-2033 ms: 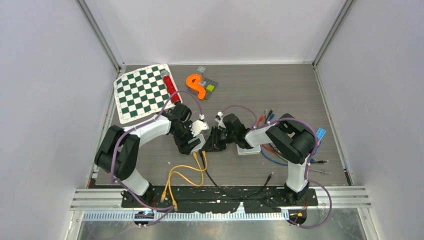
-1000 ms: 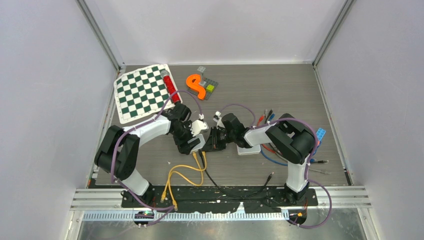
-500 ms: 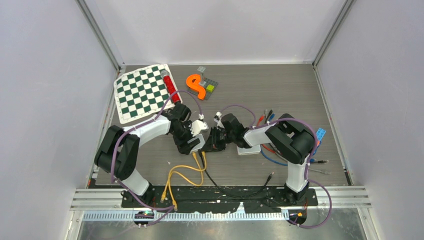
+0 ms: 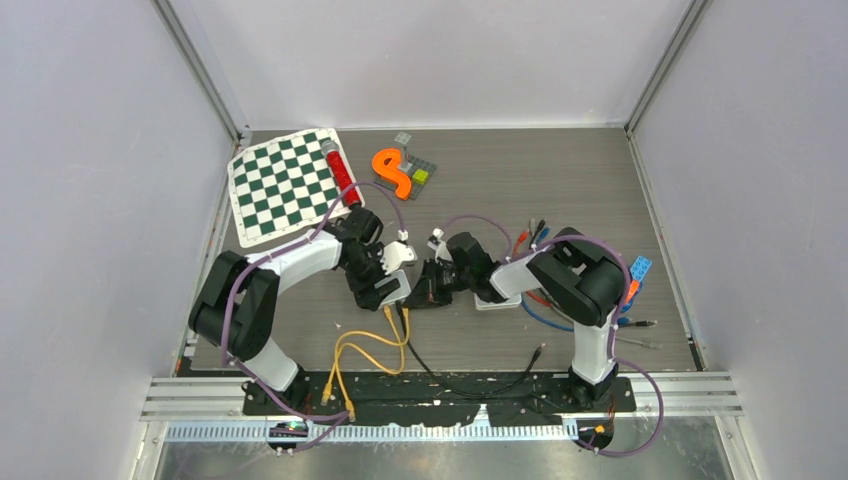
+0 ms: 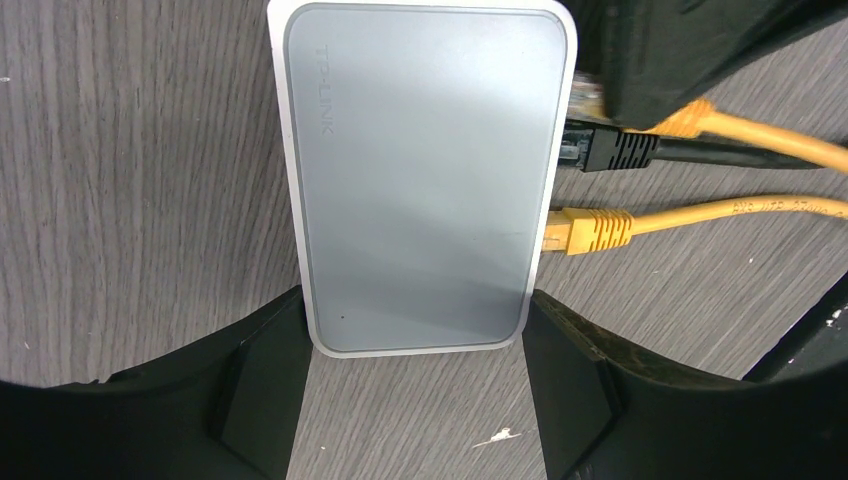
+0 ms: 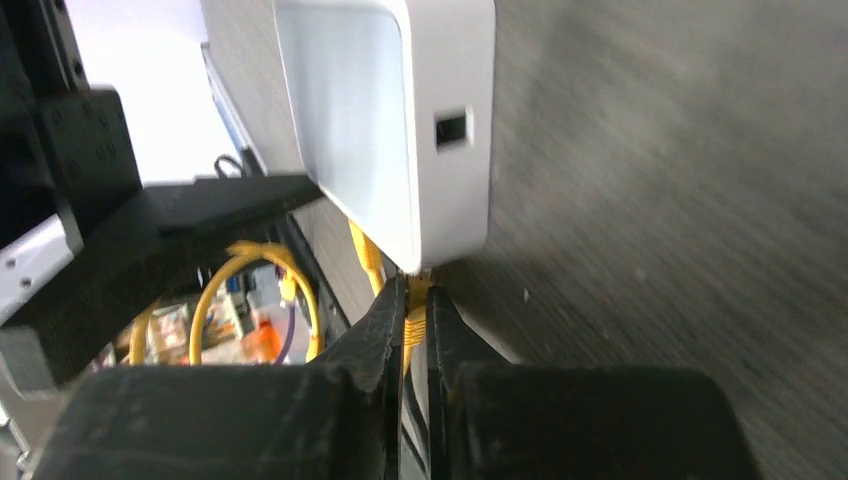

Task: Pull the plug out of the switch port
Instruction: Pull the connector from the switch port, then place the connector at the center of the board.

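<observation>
Right gripper's (image 6: 412,300) jaws pinched the yellow plug (image 6: 413,324), its axis running straight out from the switch (image 6: 400,120); left gripper's (image 5: 415,400) jaws clamped that switch.

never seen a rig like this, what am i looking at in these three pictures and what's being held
Two robot arms, left and right, are bolted to a table. One picture looks down from above; the other two come from cameras on each wrist. The left gripper clamps a grey network switch by its end. The right gripper pinches a yellow plug at the switch's port side. A black cable and another yellow cable are plugged in. Farther back lie a chessboard mat, a red tube and an orange piece.
</observation>
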Robot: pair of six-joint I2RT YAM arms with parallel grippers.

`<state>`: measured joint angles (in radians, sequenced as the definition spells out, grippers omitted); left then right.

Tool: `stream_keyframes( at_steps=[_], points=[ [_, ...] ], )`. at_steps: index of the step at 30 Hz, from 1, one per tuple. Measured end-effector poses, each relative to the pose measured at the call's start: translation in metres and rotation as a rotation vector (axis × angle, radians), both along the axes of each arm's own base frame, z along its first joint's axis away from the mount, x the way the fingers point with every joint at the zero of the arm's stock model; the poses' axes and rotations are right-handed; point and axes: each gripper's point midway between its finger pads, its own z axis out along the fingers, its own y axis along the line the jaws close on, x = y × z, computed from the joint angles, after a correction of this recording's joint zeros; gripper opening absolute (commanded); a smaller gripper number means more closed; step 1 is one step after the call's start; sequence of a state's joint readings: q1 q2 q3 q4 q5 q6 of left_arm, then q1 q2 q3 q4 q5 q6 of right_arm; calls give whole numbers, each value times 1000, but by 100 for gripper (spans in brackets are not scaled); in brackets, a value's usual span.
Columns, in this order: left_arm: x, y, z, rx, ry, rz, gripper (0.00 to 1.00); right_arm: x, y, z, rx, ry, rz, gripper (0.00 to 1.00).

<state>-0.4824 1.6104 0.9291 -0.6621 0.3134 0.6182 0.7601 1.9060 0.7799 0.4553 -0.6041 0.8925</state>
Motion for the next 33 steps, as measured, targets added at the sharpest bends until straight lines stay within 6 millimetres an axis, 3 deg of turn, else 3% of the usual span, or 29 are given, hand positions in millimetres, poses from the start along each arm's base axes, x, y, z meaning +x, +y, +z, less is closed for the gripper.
stream_keyframes(
  at_steps=[4, 13, 16, 20, 21, 22, 26, 28, 31, 33],
  points=[
    [0, 1, 0, 4, 0, 2, 49, -21, -4, -4, 61, 86, 30, 5],
    [0, 1, 0, 4, 1, 12, 54, -32, -9, 3, 33, 84, 56, 5],
    [1, 0, 0, 4, -2, 15, 60, -30, -14, 19, 12, 9, 42, 5],
    [3, 0, 2, -7, -26, 19, 67, -21, -20, 56, 32, -154, 29, 5],
    [4, -1, 4, -13, -37, 23, 92, -19, -21, 66, 45, -199, 29, 5],
    [5, -1, 6, -17, -46, 29, 99, -17, -22, 76, 58, -241, 31, 5],
    [17, -7, 23, -61, -122, 55, 100, -17, -24, 97, 94, -341, 46, 5],
    [31, -10, 40, -93, -208, 97, 100, -30, -37, 89, 87, -349, 66, 5],
    [38, -7, 45, -100, -244, 133, 99, -38, -45, 92, 83, -370, 78, 5],
    [42, -1, 50, -102, -283, 172, 99, -49, -56, 113, 119, -427, 87, 5]
  ],
)
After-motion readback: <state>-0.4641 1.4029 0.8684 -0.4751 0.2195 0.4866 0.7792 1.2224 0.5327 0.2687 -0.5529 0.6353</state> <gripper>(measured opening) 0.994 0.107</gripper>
